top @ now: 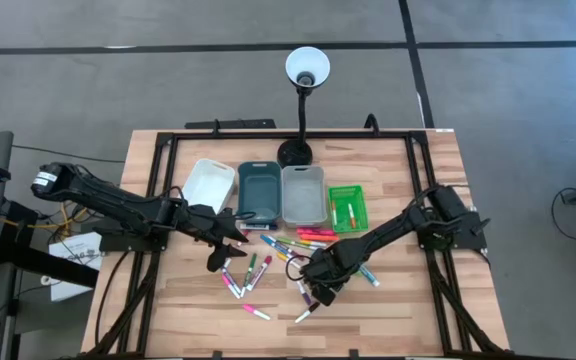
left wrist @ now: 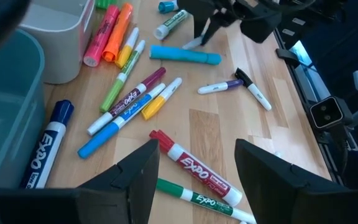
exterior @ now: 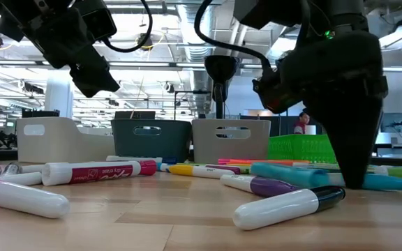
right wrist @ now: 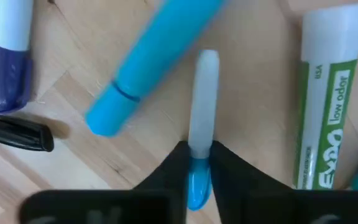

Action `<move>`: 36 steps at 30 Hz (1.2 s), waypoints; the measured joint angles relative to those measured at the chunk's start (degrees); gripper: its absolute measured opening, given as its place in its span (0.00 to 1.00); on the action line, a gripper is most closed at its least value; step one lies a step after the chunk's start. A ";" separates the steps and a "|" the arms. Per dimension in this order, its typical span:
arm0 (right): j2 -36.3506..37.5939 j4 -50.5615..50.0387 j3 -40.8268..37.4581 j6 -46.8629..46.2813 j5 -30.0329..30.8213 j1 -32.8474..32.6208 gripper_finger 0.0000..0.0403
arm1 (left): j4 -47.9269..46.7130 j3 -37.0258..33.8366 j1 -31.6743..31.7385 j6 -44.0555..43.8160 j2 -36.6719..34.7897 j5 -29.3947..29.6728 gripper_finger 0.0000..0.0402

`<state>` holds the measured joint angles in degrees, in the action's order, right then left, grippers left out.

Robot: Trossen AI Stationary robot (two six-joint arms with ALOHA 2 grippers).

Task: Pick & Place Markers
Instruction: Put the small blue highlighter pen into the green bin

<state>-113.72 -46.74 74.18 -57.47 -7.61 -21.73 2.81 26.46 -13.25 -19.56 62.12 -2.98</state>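
Several markers (top: pixel 268 262) lie scattered on the wooden table (top: pixel 398 320) in front of a row of trays. My right gripper (top: pixel 318 278) points down among them, shut on a thin white marker with a blue end (right wrist: pixel 204 93). A light-blue marker (right wrist: pixel 148 68) and a green-labelled one (right wrist: pixel 328 99) lie right beside it. My left gripper (left wrist: pixel 194 171) hangs open above the markers on the left (top: pixel 223 250), over a red-capped marker (left wrist: pixel 194 168) and touching nothing. My right gripper pinches the thin white marker at its blue end (right wrist: pixel 197 180) between its two fingers (right wrist: pixel 173 171). The fingers come from above, pointing down, and lie across the marker. Its white end (right wrist: pixel 207 62) sticks out past them over the wood; whether it is lifted clear I cannot tell.
A white tray (top: pixel 208 185), a dark teal tray (top: pixel 258 190), a grey tray (top: pixel 303 193) and a green tray (top: pixel 348 207) stand in a row behind the markers. A lamp's base (top: pixel 293 152) stands at the far edge. Bare wood lies toward the near right (top: pixel 408 310).
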 joint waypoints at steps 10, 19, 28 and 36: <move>9.57 -0.08 -0.01 0.72 9.79 0.45 0.08 | -0.85 0.80 -3.20 -10.17 7.32 -0.63 0.44; 18.95 -8.99 0.12 6.55 25.97 1.34 0.05 | -2.09 3.61 -3.32 0.45 8.57 -7.45 0.33; 20.58 -22.05 0.08 7.59 35.64 9.49 0.06 | -7.04 3.61 -7.84 11.11 8.57 -10.60 0.30; 20.58 -23.40 0.08 9.92 34.60 16.91 0.06 | -7.04 0.27 -12.70 12.15 8.57 -5.46 0.38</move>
<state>-93.14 -70.15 74.26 -47.55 26.99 -4.82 -4.23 26.72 -25.96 -7.41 70.70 -8.45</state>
